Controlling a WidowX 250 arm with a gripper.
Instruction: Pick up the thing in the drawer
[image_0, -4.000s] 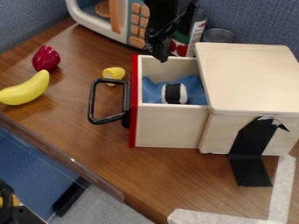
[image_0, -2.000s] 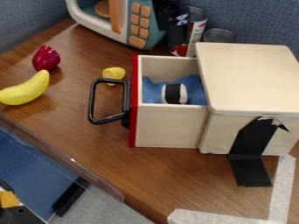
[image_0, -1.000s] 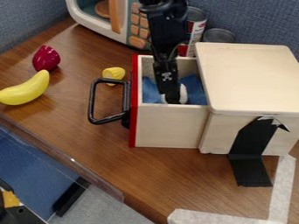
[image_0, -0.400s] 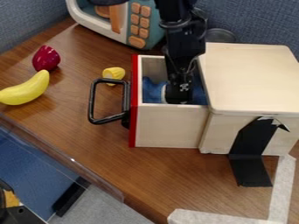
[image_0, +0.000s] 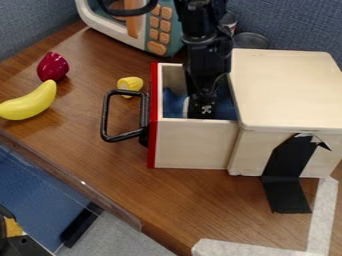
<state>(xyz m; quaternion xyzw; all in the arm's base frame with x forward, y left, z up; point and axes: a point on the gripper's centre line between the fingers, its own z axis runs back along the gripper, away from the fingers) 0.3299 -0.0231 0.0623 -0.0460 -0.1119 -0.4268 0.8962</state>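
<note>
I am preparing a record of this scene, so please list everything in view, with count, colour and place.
Box: one, pale wood, right
Drawer: one, pale with red front, open at box's left
Handle: one, black, on drawer front
Cloth: one, blue, in drawer
Partly hidden thing: one, white where visible, in drawer
Banana: one, yellow, left
Rounded toy: one, dark red, behind banana
Small piece: one, yellow, behind handle
Toy microwave: one, white, teal and orange, back
Cans: two, one grey, one white, red and green, behind box
Tape: black and white, front right
Table: one, brown
Arm: one, black, from top
Tool: one, black, in drawer
</note>
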